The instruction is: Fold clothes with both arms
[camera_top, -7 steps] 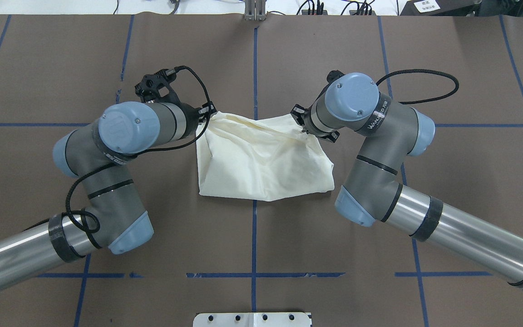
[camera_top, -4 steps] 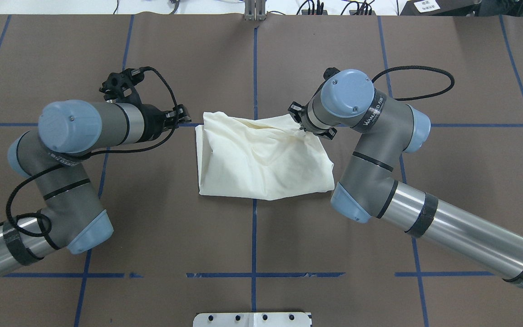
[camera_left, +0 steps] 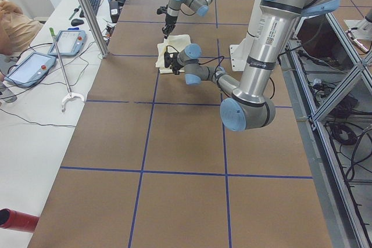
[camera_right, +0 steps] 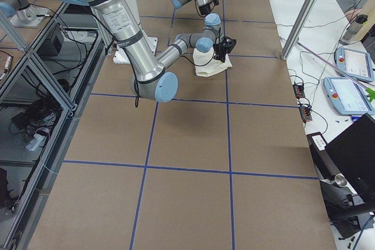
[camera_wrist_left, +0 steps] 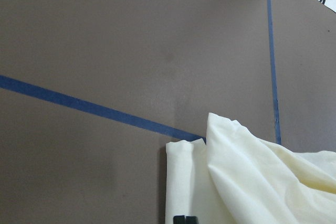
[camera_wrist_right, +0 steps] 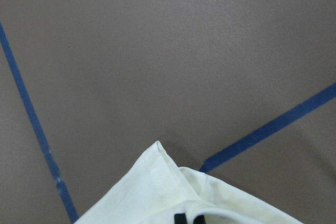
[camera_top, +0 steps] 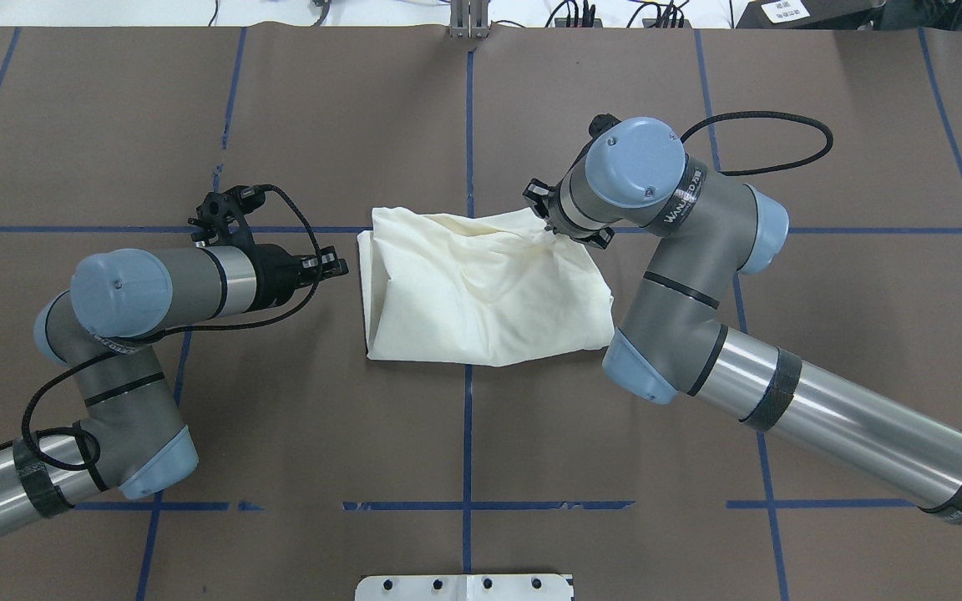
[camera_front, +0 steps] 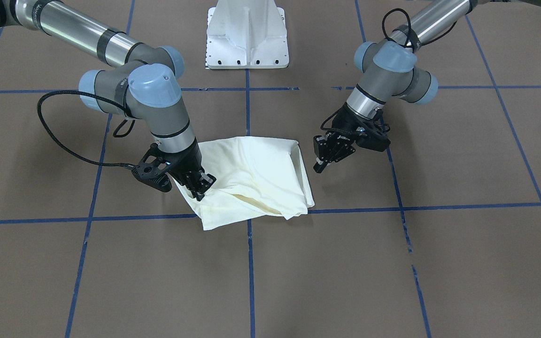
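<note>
Brown covering with blue tape lines lies over the whole table. The shirt rests near the middle as a cream bundle, folded across the centre line; its print is not visible.

My right gripper stands on the far right corner of the shirt. Its jaws are closed on a pinch of cloth, and the right wrist view shows fabric looping at the tips. My left gripper hangs just beside the left edge of the shirt, apart from it and holding nothing. Its jaws are shut.

The danger, I judge, is in this unequal hold. If my right arm pulls now, only one corner follows, so the bundle may drag or turn on the table and the fold may open. The upper layers are loose and wrinkled, so a pinch may take only one layer. My left gripper must also come down exactly on the edge, otherwise it catches the covering instead.
</note>
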Tool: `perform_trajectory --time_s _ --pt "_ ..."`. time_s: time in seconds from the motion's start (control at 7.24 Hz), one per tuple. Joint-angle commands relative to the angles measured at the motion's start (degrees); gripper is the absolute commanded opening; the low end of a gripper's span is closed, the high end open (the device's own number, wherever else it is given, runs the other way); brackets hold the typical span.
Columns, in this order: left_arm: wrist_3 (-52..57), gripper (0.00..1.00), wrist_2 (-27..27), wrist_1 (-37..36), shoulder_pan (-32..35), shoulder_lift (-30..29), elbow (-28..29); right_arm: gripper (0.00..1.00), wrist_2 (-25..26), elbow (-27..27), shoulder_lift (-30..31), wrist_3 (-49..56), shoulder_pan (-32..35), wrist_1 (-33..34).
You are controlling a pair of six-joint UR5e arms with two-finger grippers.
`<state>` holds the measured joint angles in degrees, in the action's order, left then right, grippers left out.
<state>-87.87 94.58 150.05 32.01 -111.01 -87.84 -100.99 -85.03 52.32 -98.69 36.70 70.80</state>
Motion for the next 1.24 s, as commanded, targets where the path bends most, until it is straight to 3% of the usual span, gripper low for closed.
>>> perform_trajectory --time_s 0.0,0.41,0.55,0.83,0.97,1.1 --pt "0.2 0.00 0.5 7.4 -1.2 -1.1 3.7 0.00 0.0 0.0 -0.1 0.0 0.0 0.0" --pt "2.4 0.00 2.9 7.6 -3.1 -6.9 8.9 0.00 -0.1 0.0 -0.3 0.0 0.2 -0.1" --pt "4.4 0.00 7.9 11.0 -3.0 -6.7 10.4 0.00 -0.1 -0.1 -0.4 -0.1 0.1 -0.1" --pt "7.7 0.00 26.1 18.8 -0.6 -3.9 11.0 0.00 -0.1 -0.3 -0.5 -0.1 0.2 -0.1" --pt "7.4 0.00 30.5 19.7 -0.6 -4.0 11.0 0.00 -0.1 -0.5 -0.5 -0.2 0.2 -0.1" --pt "7.4 0.00 31.7 20.7 -0.9 -4.4 11.1 0.00 -0.1 -0.5 -0.5 -0.2 0.2 -0.1"
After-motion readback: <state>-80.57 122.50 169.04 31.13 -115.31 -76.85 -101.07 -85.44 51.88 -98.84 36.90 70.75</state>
